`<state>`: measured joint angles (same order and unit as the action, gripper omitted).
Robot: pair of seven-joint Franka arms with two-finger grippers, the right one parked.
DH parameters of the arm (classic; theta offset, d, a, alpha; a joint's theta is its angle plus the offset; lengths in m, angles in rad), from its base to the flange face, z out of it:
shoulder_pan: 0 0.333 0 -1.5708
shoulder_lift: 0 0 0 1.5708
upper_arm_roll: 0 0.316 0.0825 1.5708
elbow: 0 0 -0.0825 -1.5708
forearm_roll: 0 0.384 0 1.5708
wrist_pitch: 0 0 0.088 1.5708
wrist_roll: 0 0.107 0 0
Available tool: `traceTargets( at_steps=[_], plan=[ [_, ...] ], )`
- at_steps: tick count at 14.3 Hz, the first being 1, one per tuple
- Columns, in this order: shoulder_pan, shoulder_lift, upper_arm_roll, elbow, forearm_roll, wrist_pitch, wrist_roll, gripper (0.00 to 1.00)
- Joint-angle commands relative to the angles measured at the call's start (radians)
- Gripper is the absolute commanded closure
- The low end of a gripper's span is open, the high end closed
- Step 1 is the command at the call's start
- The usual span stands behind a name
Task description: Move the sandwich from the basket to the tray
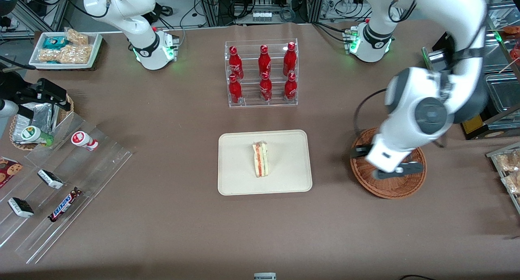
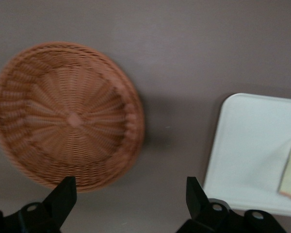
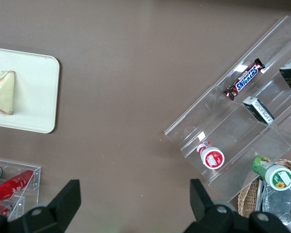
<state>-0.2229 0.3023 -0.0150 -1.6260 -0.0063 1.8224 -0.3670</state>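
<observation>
One sandwich: the sandwich [image 1: 260, 159] lies on my tray [image 1: 235, 178], near its middle, with the red, orange and green stripes showing along its edge.
Tray: it is flat and cream, on the brown table [image 1: 162, 231], nearer the front camera than the clear rack of red bottles [image 1: 262, 72].
Basket: the round brown basket [image 1: 390, 188] sits on the table beside the tray, toward my working arm's end. Nothing is in it.
My claw: my gripper [image 1: 384, 162] hangs above the basket, not touching it. My two fingers [image 2: 63, 196] are spread wide apart and hold nothing.
</observation>
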Motion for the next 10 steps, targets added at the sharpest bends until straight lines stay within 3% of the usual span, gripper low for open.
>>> traceTargets(
  at_steps=[1,5,10],
  plan=[
    [0.108,-0.103,-0.014,-0.035,-0.006,-0.072,0.176,0.0],
    [0.207,-0.189,-0.013,-0.025,-0.006,-0.117,0.354,0.0],
    [0.229,-0.223,-0.011,0.072,-0.004,-0.201,0.465,0.0]
  ],
)
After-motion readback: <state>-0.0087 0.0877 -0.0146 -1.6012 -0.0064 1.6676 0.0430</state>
